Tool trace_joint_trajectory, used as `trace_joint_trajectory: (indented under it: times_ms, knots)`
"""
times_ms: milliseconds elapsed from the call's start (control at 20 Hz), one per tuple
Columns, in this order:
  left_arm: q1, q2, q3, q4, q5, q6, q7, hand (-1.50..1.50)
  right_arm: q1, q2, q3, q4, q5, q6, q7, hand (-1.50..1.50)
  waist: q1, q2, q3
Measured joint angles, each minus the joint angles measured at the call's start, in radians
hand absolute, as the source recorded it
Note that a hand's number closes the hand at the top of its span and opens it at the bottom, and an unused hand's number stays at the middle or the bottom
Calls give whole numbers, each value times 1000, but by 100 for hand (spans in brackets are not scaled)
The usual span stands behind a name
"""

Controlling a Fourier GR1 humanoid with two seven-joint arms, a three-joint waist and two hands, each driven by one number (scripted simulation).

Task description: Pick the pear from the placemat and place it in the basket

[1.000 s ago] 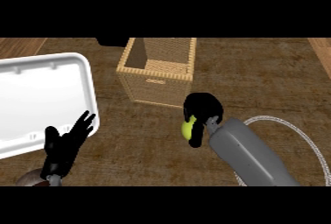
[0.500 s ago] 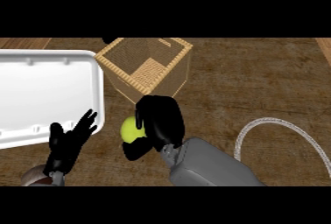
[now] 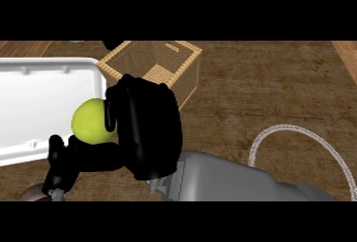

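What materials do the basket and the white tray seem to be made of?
The basket looks like woven wicker or straw: tan, matte, with a fine crossed weave. The white tray looks like smooth plastic, perhaps foam: plain white, with a rounded raised rim.

It is a kitchen: a wooden counter (image 3: 279, 90) carries a woven basket (image 3: 182, 75), a white tray (image 3: 42, 85) and a round placemat (image 3: 331, 149).

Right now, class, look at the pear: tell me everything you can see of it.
The pear is yellow-green, smooth and rounded, with no stalk showing. Only its left part is visible; the rest is hidden by the black right hand, whose fingers curl round it. It is held off the counter, in front of the white tray, below and left of the wicker basket, not yet in it.
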Motion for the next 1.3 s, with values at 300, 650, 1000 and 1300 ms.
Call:
trace_joint_trajectory:
  times_ms: [300,650,1000,1300]
  knots:
    - [23,7,18,-17,11,1,9,0,-165,-2,-86,33,41,6,77,150,-20,1,0]
    - [46,1,21,-33,0,13,-7,0,-307,-1,-204,149,30,15,105,150,-33,9,3]
    - [55,11,38,-48,13,0,8,0,-358,3,-284,315,4,7,58,150,-40,17,3]
    - [61,4,39,-45,2,-2,-13,0,-372,4,-309,417,-32,-17,15,150,-40,20,4]
